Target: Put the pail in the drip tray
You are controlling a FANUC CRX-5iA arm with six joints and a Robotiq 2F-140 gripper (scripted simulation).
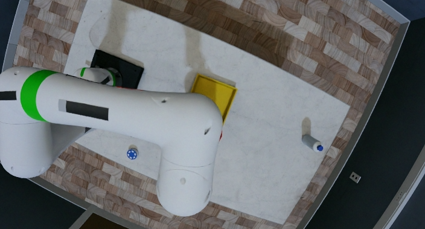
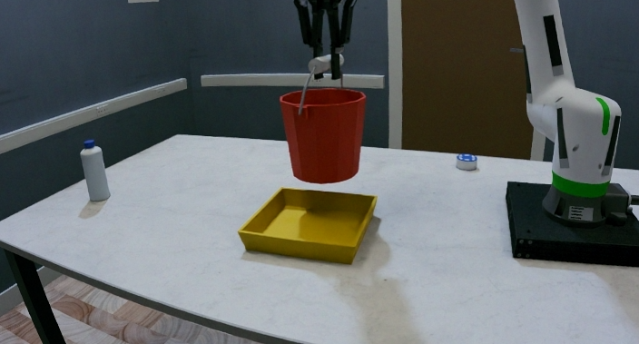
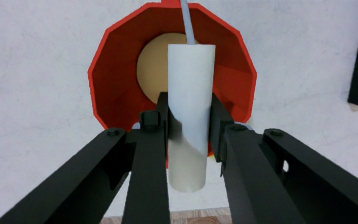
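The red pail [image 2: 324, 134] hangs upright in the air by its wire handle, well above the table. My gripper [image 2: 326, 73] is shut on the white grip of the pail handle [image 3: 190, 115]. In the wrist view I look down into the pail [image 3: 172, 70] past the white grip. The yellow drip tray [image 2: 309, 222] lies on the white table, below the pail and a little nearer the camera. In the overhead view the arm hides the pail; only part of the tray [image 1: 218, 93] shows.
A white bottle with a blue cap [image 2: 94, 171] stands at the table's left side. A small blue and white disc [image 2: 466, 162] lies at the back right. The robot's black base [image 2: 567, 225] sits at the right.
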